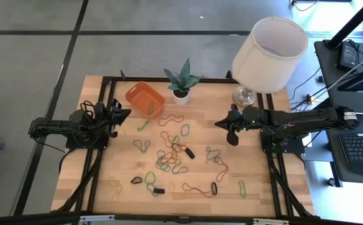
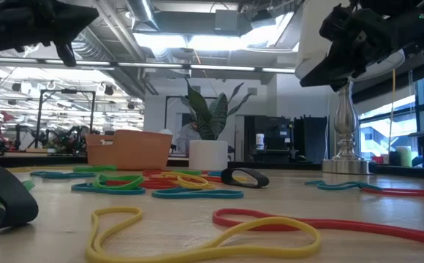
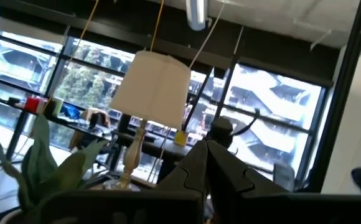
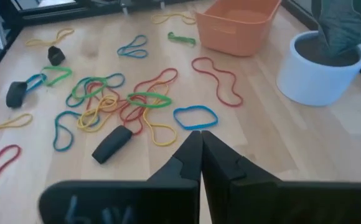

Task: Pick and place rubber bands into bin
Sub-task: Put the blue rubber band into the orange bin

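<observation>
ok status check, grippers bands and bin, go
Left gripper shut, empty, beside bin. Right gripper shut, empty, above table. Rubber bands scattered; one green in bin. Nothing blocking.

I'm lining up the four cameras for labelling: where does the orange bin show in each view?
High view: orange bin, upper left on the table.
Low view: left of centre, far back.
Left wrist view: not in it.
Right wrist view: top, right of centre.
Shared landmark: white plant pot beside it.
</observation>
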Tool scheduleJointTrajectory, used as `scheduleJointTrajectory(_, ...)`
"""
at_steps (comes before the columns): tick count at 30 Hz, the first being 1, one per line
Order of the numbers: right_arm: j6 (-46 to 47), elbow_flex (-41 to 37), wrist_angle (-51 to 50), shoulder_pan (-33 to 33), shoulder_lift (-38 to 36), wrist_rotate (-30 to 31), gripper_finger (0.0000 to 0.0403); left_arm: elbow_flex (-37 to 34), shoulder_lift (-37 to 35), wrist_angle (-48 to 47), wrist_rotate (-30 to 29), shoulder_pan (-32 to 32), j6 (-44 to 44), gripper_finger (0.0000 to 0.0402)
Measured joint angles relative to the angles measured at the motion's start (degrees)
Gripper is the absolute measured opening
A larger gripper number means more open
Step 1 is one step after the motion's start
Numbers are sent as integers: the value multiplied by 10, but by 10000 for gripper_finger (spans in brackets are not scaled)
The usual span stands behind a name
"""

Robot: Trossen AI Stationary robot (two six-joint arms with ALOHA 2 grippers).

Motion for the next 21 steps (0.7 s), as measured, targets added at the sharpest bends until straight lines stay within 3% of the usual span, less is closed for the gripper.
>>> scheduleJointTrajectory(21, 31, 0, 11, -2, 0, 20, 10, 0, -1, 12, -15, 0, -19, 6)
